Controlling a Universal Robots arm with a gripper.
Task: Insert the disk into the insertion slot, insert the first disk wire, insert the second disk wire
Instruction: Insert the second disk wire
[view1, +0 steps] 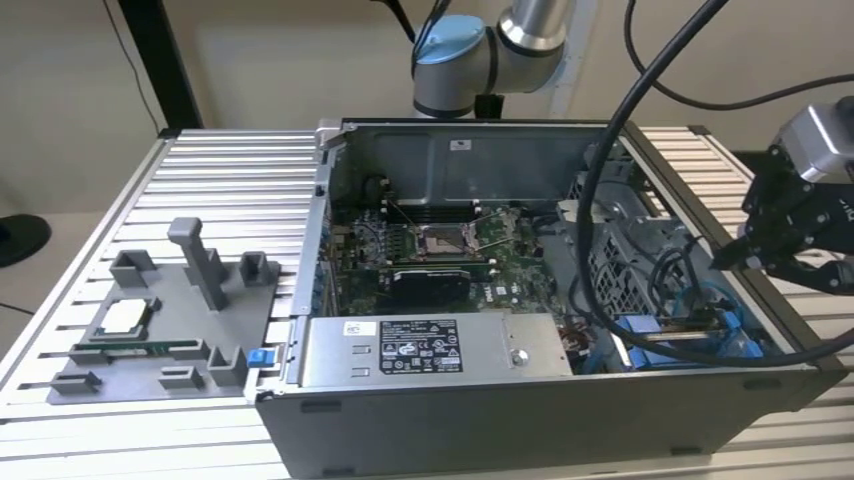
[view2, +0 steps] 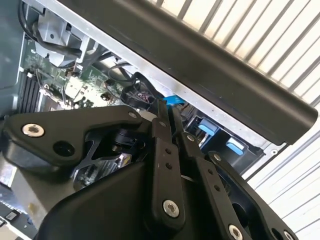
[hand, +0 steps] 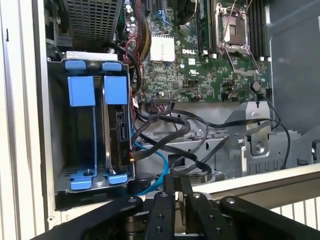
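Note:
The insertion slot is a grey metal bay with blue rails, at the case's near corner on the exterior view's right. The disk stands on edge inside it, its dark connector edge showing between blue carrier tabs. A blue wire and several black wires loop just beside that edge; I cannot tell whether any is plugged in. My gripper hovers over the case wall near the bay, fingers shut together with nothing seen between them, also seen in the second wrist view and the exterior view.
The open computer case lies on a slatted aluminium table. Inside are the motherboard and a grey power-supply box with a sticker. A grey parts tray sits on the exterior view's left. Thick black cables hang over the case.

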